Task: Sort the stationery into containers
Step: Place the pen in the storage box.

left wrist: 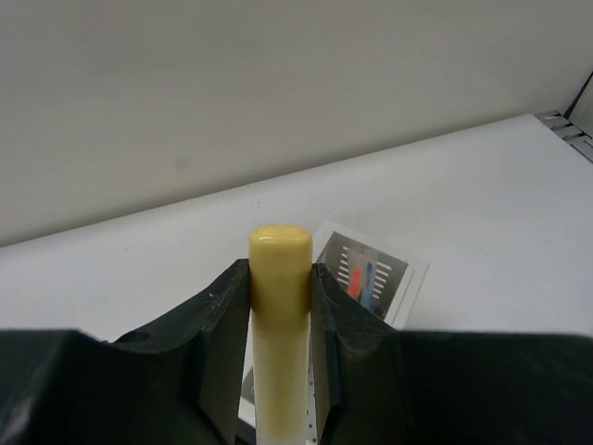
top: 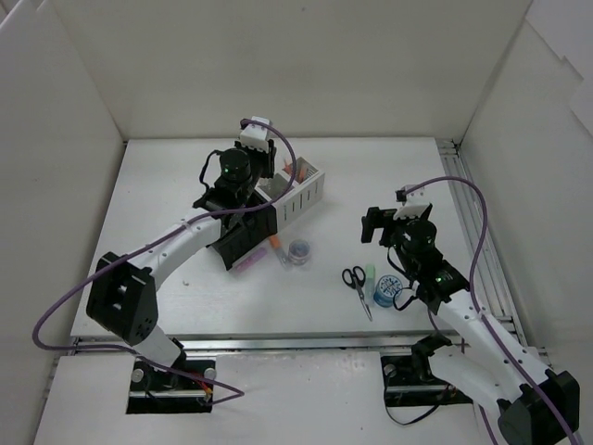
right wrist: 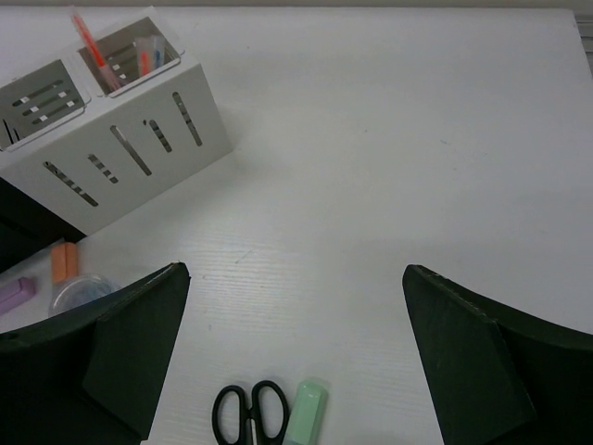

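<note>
My left gripper (left wrist: 279, 274) is shut on a yellow marker (left wrist: 279, 306), held upright above the organiser; in the top view it (top: 262, 185) hovers over the white compartments (top: 301, 193). The end white compartment (left wrist: 394, 278) holds orange and blue pens. The black compartments (top: 243, 239) join on the near left. My right gripper (right wrist: 292, 278) is open and empty above bare table, beyond the black-handled scissors (right wrist: 248, 414) and pale green eraser (right wrist: 304, 414). An orange marker (top: 275, 246), a pink marker (top: 248, 264), the purple-lidded tub (top: 298, 250) and the blue tape roll (top: 387, 293) lie on the table.
White walls enclose the table (top: 185, 185) at the back and both sides. A metal rail (top: 486, 250) runs along the right edge. The right arm (top: 435, 278) reaches over the tape roll, partly covering it.
</note>
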